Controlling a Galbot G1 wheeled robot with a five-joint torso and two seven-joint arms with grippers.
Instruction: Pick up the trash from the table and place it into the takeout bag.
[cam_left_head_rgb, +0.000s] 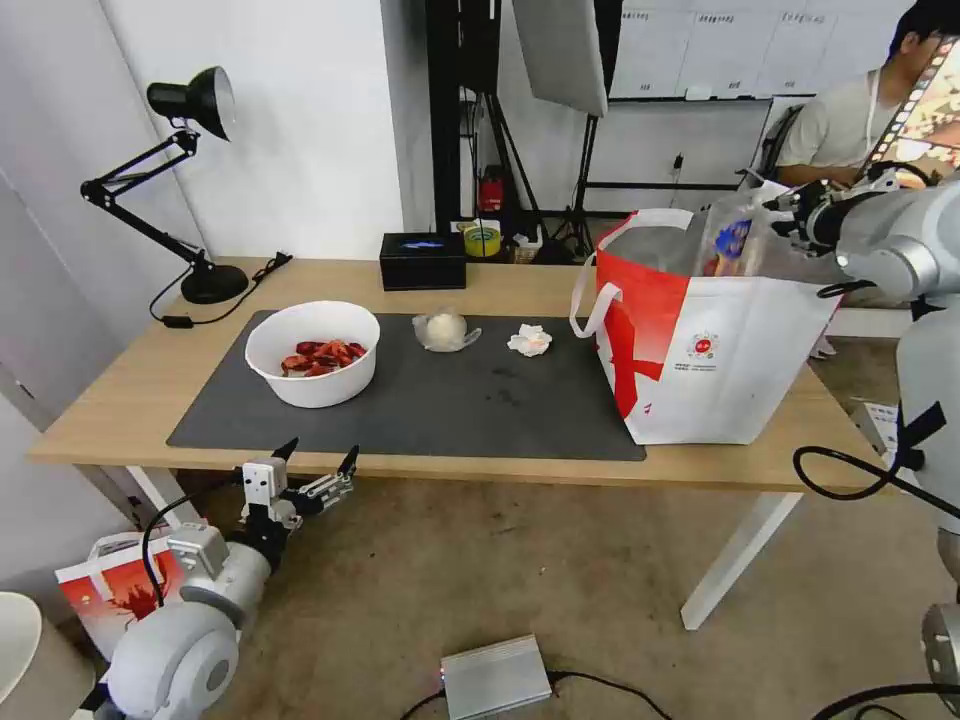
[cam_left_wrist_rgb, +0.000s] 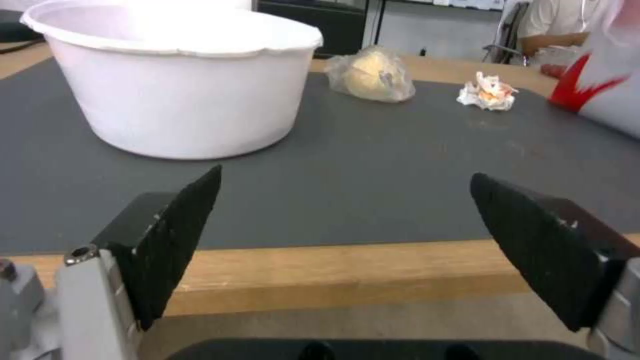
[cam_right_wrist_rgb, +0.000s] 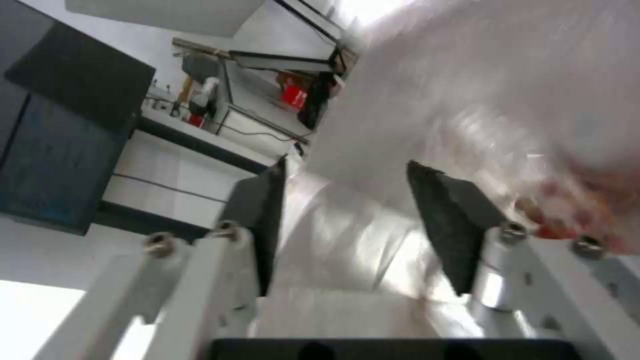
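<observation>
Waiting pincer: the left gripper (cam_left_head_rgb: 318, 470) hangs just off the front edge of the wide light-wood table (cam_left_head_rgb: 130, 400), and its two black fingers are spread wide with nothing between them.
Seen from its wrist: the left gripper (cam_left_wrist_rgb: 343, 225) points over the table edge to the large dark grey mat (cam_left_wrist_rgb: 373, 165).
Bowl: the white round bowl with red crayfish shells (cam_left_head_rgb: 313, 352) stands on the mat straight beyond this pincer, slightly to its left side (in the wrist view the bowl wall (cam_left_wrist_rgb: 180, 85) rises near the left finger).
Plastic wad: the clear plastic wad (cam_left_head_rgb: 445, 330) lies farther beyond the pincer and to its right, beside the bowl.
Tissue: the crumpled white tissue (cam_left_head_rgb: 530, 341) lies still more to the right, apart from the wad.
Working pincer: the right gripper (cam_left_head_rgb: 790, 215) is high above the mouth of the large white-and-red takeout bag (cam_left_head_rgb: 720, 360), well apart from the left one.
Its state: the fingers of the right gripper (cam_right_wrist_rgb: 347, 210) stand apart, with a shiny surface showing in the gap.
Clamshell: the clear plastic clamshell box with red scraps (cam_left_head_rgb: 735, 240) is just beside this pincer, upright in the bag mouth; the box (cam_right_wrist_rgb: 533, 100) shows blurred at one finger's outer side.
Bag: it stands under the right pincer, on the right end of the table.
Tissue box: the black tissue box (cam_left_head_rgb: 423, 260) sits at the far edge of the table.
</observation>
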